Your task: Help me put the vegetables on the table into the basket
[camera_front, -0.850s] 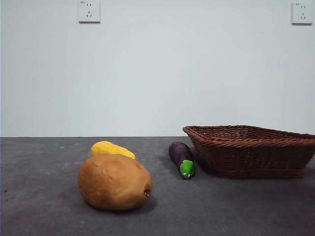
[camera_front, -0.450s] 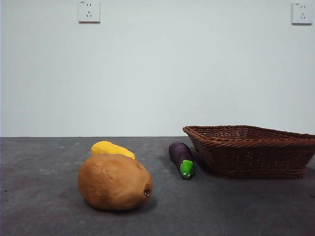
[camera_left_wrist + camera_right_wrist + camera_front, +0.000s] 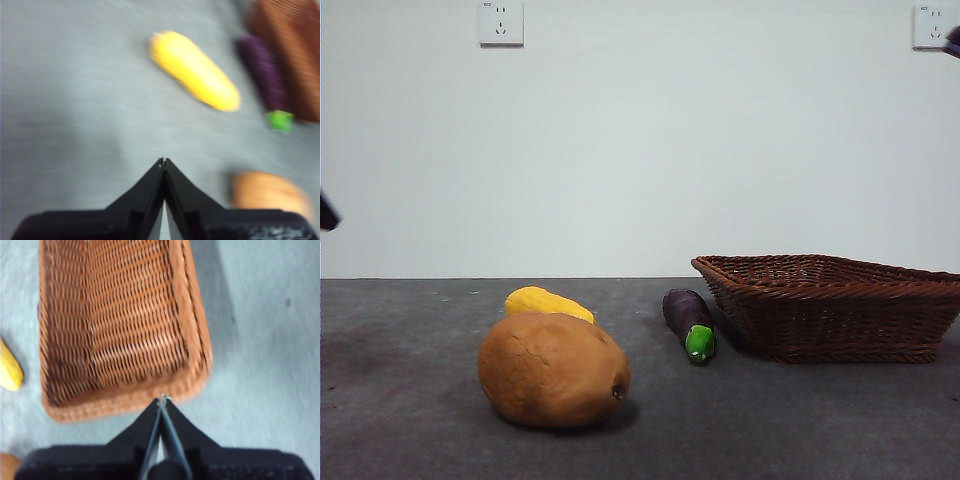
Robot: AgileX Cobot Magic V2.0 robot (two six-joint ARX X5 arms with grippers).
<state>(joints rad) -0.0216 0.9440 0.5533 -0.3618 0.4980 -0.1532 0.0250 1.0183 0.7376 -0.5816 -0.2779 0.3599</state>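
Both arms newly edging in; left pincer [image 3: 163, 162] and right pincer [image 3: 163, 399] pressed together, empty.

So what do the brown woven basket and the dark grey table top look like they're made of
The brown woven basket looks like wicker or rattan: interlaced strands and a braided rim, slightly glossy. The dark grey table top seems a matte, felt-like or rubbery sheet, judging by its dull look and faint pale scuffs; its exact material can't be told.
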